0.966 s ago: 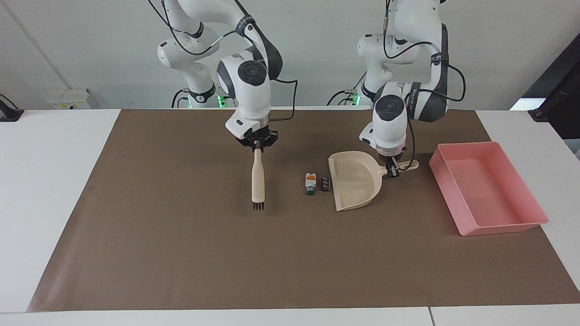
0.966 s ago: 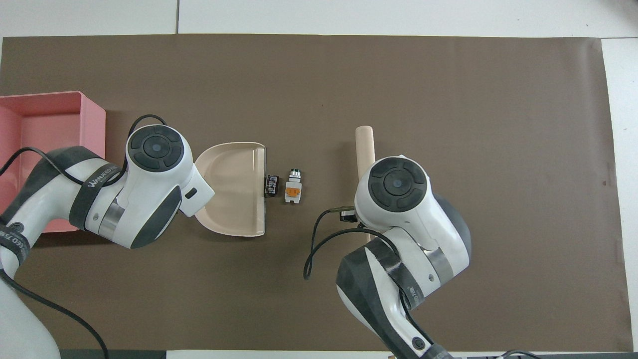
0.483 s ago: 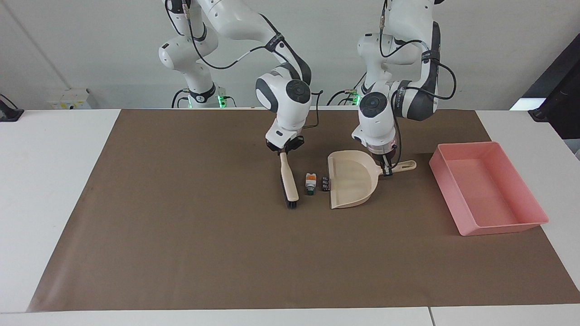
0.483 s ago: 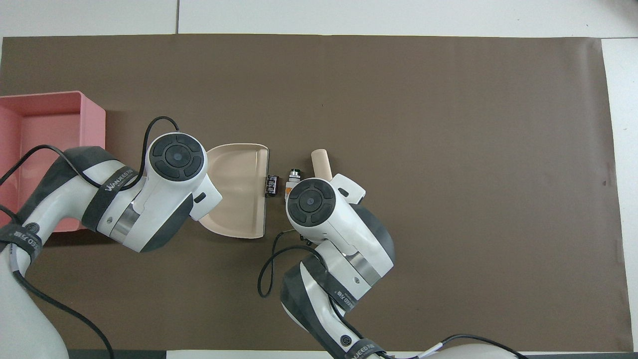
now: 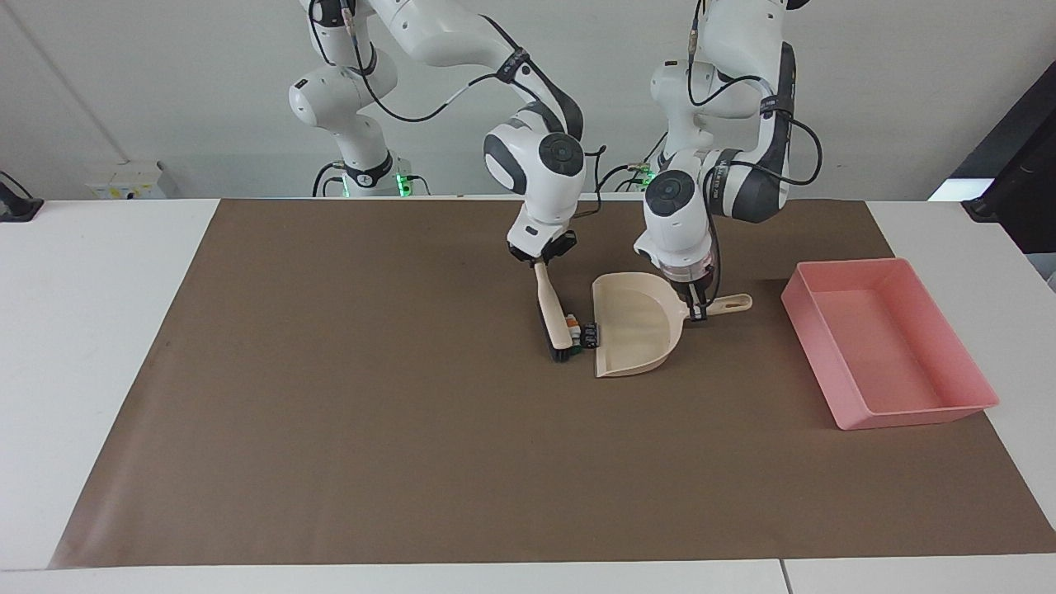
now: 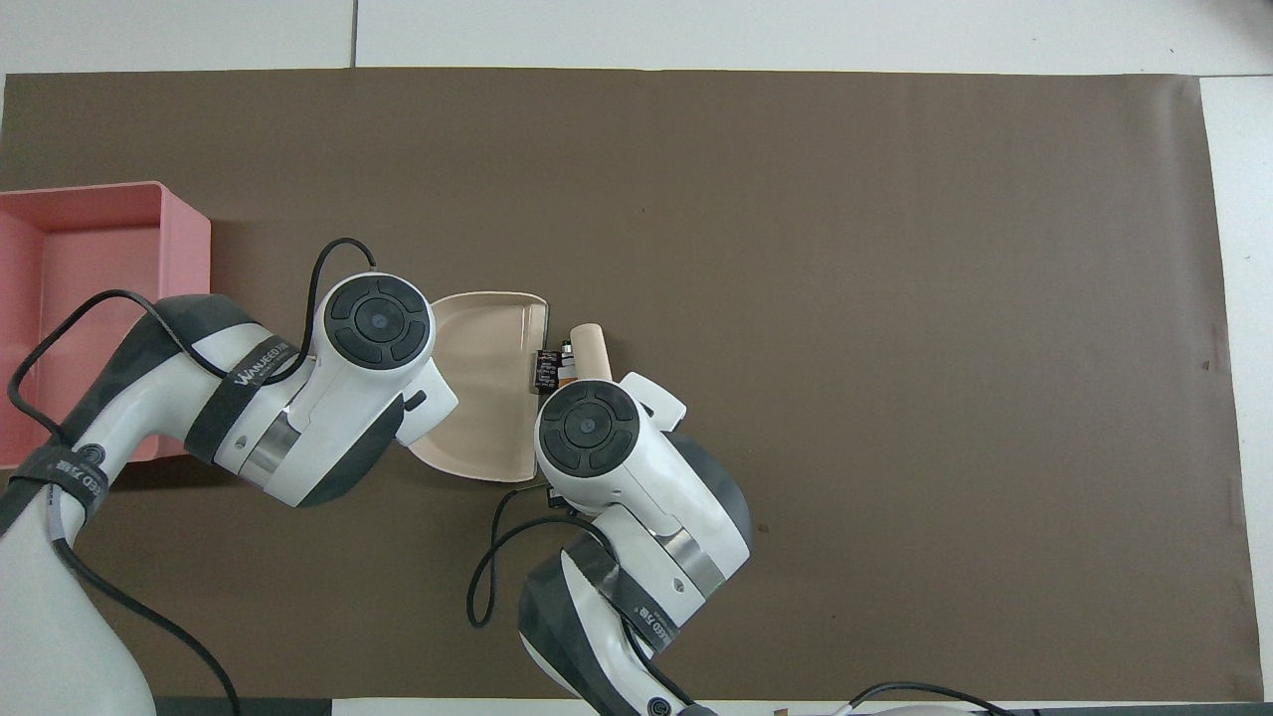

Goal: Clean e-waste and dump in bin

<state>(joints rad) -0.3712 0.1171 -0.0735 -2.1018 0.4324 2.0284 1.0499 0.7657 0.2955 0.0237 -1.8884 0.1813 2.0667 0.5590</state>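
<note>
The e-waste lies at the mouth of a beige dustpan (image 5: 635,330) (image 6: 487,368). The black block (image 5: 591,334) (image 6: 546,370) touches the pan's lip. Between the block and a brush (image 5: 551,309) (image 6: 594,348), only a sliver of the white and orange cylinder (image 5: 572,319) (image 6: 564,374) shows. My right gripper (image 5: 542,257) is shut on the brush's handle, and the bristles rest on the mat against the cylinder. My left gripper (image 5: 697,309) is shut on the dustpan's handle (image 5: 730,304). The pink bin (image 5: 916,410) (image 6: 189,239) stands at the left arm's end of the table, with nothing in it.
A brown mat (image 5: 330,412) covers most of the white table (image 5: 82,330). In the overhead view both wrists hide their own grippers.
The right arm swept the brush across the mat toward the dustpan, pushing the cylinder against the black block. The left arm slid the dustpan a little toward the e-waste.
</note>
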